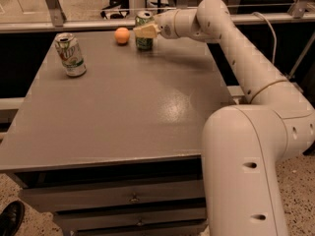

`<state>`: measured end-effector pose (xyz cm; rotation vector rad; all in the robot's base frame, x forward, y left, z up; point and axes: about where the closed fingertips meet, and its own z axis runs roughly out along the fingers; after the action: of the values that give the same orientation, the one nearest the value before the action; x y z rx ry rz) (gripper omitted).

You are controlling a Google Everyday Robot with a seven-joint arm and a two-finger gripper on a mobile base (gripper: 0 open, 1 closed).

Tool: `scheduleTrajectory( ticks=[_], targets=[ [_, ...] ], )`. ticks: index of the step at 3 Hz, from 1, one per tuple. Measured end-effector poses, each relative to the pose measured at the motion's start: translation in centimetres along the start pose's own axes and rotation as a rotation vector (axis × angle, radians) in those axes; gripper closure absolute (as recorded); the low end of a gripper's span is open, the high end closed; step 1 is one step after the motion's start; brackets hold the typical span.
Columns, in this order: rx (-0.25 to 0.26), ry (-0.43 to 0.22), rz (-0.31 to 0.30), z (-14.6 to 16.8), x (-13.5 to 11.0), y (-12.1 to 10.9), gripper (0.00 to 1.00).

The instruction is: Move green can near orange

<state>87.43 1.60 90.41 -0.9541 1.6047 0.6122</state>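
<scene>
The green can [143,41] stands upright at the far edge of the grey table [128,107], its silver top showing. The orange [122,35] lies on the table just left of the can, a small gap between them. My gripper [146,31] is at the can, reaching in from the right at about mid-height and covering part of its side. The can's base looks to be resting on the table.
A white-and-silver can with a green and red logo [70,55] stands at the table's left side. A metal rail [98,26] runs behind the far edge. My arm [246,63] spans the table's right side. Drawers [133,198] sit below the front edge.
</scene>
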Motion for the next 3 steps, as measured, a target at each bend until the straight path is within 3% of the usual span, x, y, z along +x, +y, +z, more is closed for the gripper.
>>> scheduleTrajectory(
  ticks=[1, 2, 3],
  targets=[
    [-0.015, -0.012, 0.006, 0.77, -0.21, 0.32, 0.07],
    [-0.027, -0.02, 0.008, 1.19, -0.37, 0.58, 0.0],
    [-0.035, -0.035, 0.01, 0.76, -0.58, 0.76, 0.0]
  ],
)
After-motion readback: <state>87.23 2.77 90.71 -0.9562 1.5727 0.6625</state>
